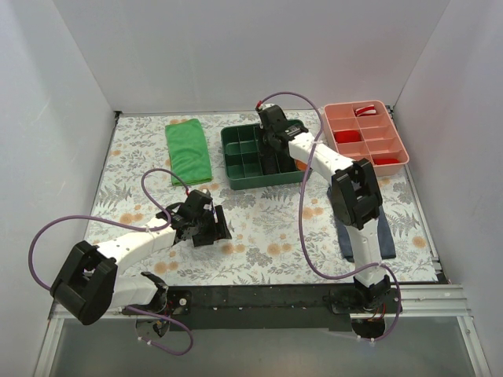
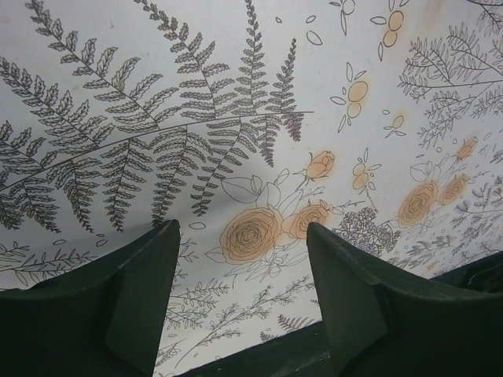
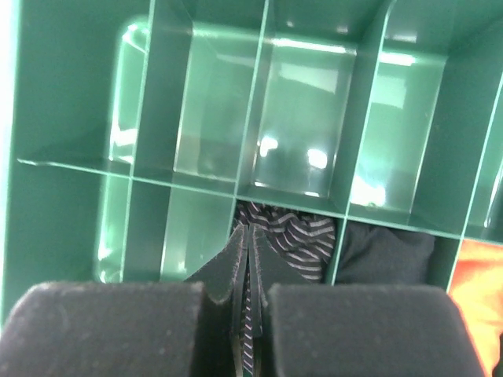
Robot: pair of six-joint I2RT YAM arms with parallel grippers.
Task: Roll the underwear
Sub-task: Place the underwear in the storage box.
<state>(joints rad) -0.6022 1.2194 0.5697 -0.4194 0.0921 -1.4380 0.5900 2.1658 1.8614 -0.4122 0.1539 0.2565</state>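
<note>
The underwear [image 3: 302,236], dark with pale stripes, sits bunched in a compartment of the green divided tray [image 3: 196,102] in the right wrist view. My right gripper [image 3: 248,233] hangs just above that compartment with its jaws shut and empty. From above, the right gripper [image 1: 274,133] is over the middle of the green tray [image 1: 236,179] and the underwear shows as a dark bundle just in front of it. My left gripper [image 2: 244,236] is open and empty, low over the flowered tablecloth. From above, the left gripper [image 1: 212,224] is at centre left.
A bright green folded cloth [image 1: 189,153] lies at the back left. A pink divided tray [image 1: 365,133] stands at the back right. A navy garment [image 1: 385,239] lies under the right arm. Neighbouring tray compartments hold a black item [image 3: 385,251] and an orange one [image 3: 481,290].
</note>
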